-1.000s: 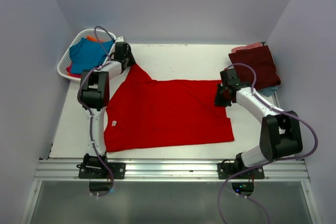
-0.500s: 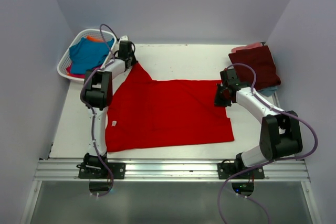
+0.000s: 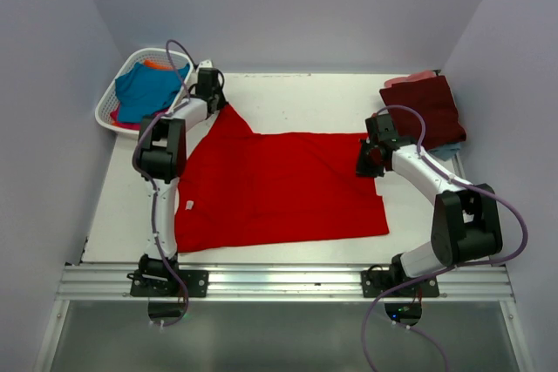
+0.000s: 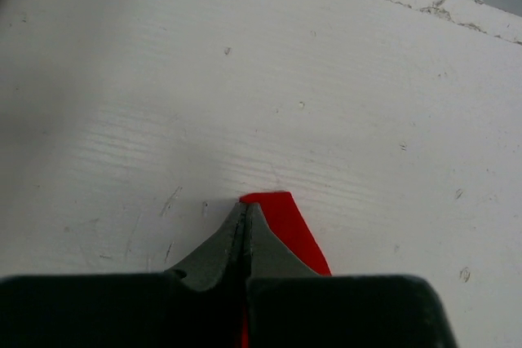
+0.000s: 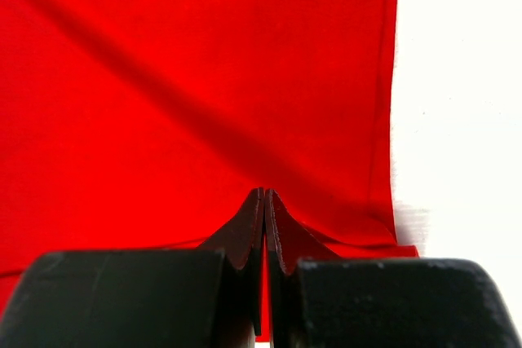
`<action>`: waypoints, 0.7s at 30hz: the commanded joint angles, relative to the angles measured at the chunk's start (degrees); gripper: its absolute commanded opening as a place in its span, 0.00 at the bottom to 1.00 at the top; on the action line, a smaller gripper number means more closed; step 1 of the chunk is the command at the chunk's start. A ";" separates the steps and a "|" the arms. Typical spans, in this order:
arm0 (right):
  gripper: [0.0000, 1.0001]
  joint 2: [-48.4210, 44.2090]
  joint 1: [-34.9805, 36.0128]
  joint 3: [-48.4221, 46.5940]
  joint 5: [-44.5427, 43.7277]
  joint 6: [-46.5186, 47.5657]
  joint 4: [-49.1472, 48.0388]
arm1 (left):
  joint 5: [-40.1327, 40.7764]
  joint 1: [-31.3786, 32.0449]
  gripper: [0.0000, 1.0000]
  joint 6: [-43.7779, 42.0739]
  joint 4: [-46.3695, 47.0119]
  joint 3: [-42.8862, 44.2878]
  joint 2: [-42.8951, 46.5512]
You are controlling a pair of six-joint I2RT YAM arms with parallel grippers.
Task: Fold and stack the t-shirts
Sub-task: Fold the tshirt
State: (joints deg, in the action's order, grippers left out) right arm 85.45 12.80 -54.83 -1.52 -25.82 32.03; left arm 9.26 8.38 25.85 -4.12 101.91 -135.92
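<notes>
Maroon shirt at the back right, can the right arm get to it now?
Probably not yet: the right gripper is shut on the red t-shirt. Otherwise nothing blocks the way to the maroon shirt.

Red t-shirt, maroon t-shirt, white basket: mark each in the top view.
red t-shirt (image 3: 279, 185), top view, middle of its body
maroon t-shirt (image 3: 427, 111), top view, centre of its folded top
white basket (image 3: 105, 104), top view, its left rim
</notes>
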 commanded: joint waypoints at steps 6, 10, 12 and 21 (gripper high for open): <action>0.00 -0.72 0.30 -0.81 1.25 0.51 -1.71 | 1.64 -0.21 0.00 -0.45 -0.89 -0.92 12.16; 0.00 -0.90 0.30 -0.54 1.08 0.51 -1.97 | 2.69 -0.21 0.00 -0.27 -1.42 -0.92 14.80; 0.00 -0.81 0.30 -0.46 0.21 0.16 -1.89 | 3.05 -0.21 0.00 -0.27 -2.38 -0.75 15.07; 0.15 2.08 0.30 -2.47 -3.32 -2.91 -4.87 | 0.86 -0.21 0.00 4.56 -6.78 -3.54 19.18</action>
State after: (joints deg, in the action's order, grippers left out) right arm 85.97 12.82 -54.96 -3.05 -27.33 30.30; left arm 10.68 8.38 27.79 -9.45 100.25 -121.69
